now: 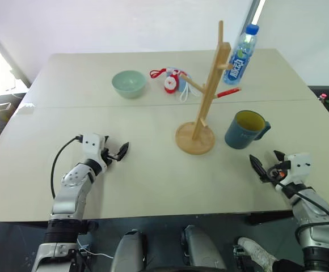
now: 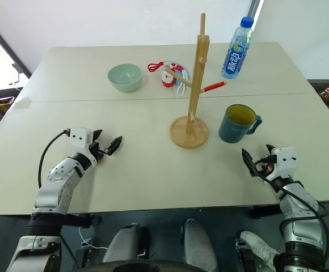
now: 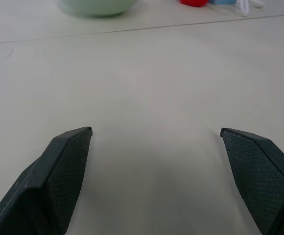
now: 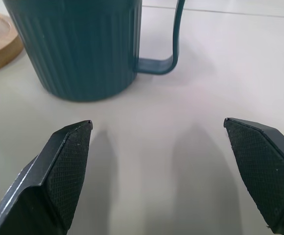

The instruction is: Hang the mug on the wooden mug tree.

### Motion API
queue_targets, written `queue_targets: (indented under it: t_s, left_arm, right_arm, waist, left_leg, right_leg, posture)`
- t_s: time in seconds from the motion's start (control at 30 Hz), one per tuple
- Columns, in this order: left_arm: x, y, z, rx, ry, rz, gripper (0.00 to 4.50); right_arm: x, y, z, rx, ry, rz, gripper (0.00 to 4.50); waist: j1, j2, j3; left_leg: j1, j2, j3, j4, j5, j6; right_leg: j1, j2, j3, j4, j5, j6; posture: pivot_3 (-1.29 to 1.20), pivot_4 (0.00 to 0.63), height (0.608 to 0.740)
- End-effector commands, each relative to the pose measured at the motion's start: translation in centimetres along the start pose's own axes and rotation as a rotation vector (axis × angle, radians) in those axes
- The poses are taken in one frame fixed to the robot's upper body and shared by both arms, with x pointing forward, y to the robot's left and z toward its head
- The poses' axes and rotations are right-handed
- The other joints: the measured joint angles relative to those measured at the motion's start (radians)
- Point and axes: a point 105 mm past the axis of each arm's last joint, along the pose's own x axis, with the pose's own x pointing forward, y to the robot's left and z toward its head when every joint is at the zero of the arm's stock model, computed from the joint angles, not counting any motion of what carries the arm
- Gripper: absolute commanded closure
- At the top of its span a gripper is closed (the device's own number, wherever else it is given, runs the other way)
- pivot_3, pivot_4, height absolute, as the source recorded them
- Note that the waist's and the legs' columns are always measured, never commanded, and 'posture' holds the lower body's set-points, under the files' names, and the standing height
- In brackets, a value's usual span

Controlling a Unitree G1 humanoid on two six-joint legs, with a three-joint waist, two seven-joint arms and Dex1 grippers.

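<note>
Taking the wooden mug tree (image 2: 190, 122) as the landmark, the scene ran as follows. Far to its left and nearer the robot, the left gripper (image 2: 109, 147) hovered low over the bare table (image 2: 153, 170), its 2 fingers spread apart and holding nothing. Behind the tree and to its left sat a pale green bowl (image 2: 125, 77), and just behind the pole lay a small red and blue bundle (image 2: 169, 75) with a white cord. The tree itself stood upright on its round disc base, and no peg carried anything. Behind it to the right a water bottle (image 2: 237, 47) stood upright, well clear of the pegs.

The mug (image 2: 236, 124) stood upright just to the right of the tree's base, apart from it, with its loop handle turned away from the tree. Nearer the robot than the mug, the right gripper (image 2: 254, 164) pointed toward it with its jaws wide open and empty; in the right wrist view the mug's ribbed wall and handle sat just ahead of the fingertips (image 4: 66, 161), untouched.

The step in hand looked like the approach to grasp. It would probably go best if the right gripper closed on the mug's body or rim, leaving the handle loop free for a peg. A firm pinch seemed wise, since glazed ceramic can slip. On lifting, the mug should clear the nearby base, and a lower right-hand peg appeared the easiest target.
</note>
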Motion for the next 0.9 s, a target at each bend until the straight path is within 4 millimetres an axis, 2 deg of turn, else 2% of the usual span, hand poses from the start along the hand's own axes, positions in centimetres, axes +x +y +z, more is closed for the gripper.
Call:
queue_targets:
  t_s: [0.03,0.27,0.33,0.47,0.63,0.8,0.9]
  left_arm:
    - [-0.5,0.2,0.7,0.016,-0.02,0.003,0.0]
    - [-0.3,0.1,0.7,0.006,-0.01,-0.005,0.0]
    - [-0.2,-0.6,0.9,0.001,-0.024,-0.04,0.0]
    - [-0.2,-3.0,2.0,-0.003,-0.077,-0.175,0.0]
    - [-1.2,-7.7,3.3,-0.017,-0.111,-0.448,0.0]
    - [-2.8,-11.9,3.6,0.032,-0.076,-0.708,0.0]
    - [-3.1,-13.3,3.8,0.058,-0.07,-0.777,0.0]
  right_arm:
    - [0.0,-0.3,1.0,-0.026,-0.04,0.0,0.03]
    - [0.1,-0.5,1.3,-0.031,-0.047,0.001,0.03]
    - [0.1,-0.7,1.3,-0.036,-0.046,-0.009,0.03]
    - [0.1,-1.1,1.5,-0.041,-0.055,-0.031,0.03]
    - [0.5,-2.6,2.5,-0.075,-0.101,-0.108,0.03]
    - [1.0,-3.5,3.2,-0.107,-0.12,-0.126,0.03]
    - [1.4,-3.9,3.9,-0.108,-0.141,-0.119,0.03]
  waist:
    - [0.0,0.0,0.0]
    - [0.0,0.0,0.0]
    - [0.0,0.0,0.0]
    - [0.001,0.0,0.0]
    - [0.001,0.0,0.0]
    - [-0.001,0.0,0.0]
    - [-0.002,0.0,0.0]
  left_leg:
    - [0.0,0.0,0.0,0.0,0.0,0.0]
    - [0.0,0.0,0.0,0.0,0.0,0.0]
    - [0.0,0.0,0.0,0.0,0.0,0.0]
    - [0.0,0.0,0.0,0.0,0.0,0.0]
    - [-0.001,0.0,0.001,0.0,0.0,0.0]
    - [0.0,0.0,0.0,0.0,0.0,0.0]
    - [0.0,0.0,0.001,0.0,0.0,0.0]
  right_leg:
    - [0.0,0.0,0.0,0.0,0.0,0.0]
    - [0.0,-0.001,0.0,0.0,0.0,0.0]
    - [0.0,-0.001,0.0,0.0,0.0,0.0]
    - [0.0,-0.001,0.0,0.0,0.0,0.0]
    - [0.0,-0.001,0.0,-0.001,0.0,0.0]
    - [0.0,0.0,0.0,-0.001,0.0,0.0]
    - [0.0,0.0,0.001,-0.001,0.0,0.0]
  posture:
    - [0.0,0.15,0.74]
    - [0.0,0.15,0.74]
    - [0.0,0.15,0.74]
    - [0.0,0.15,0.74]
    - [0.0,0.15,0.74]
    - [0.0,0.15,0.74]
    - [0.0,0.15,0.74]
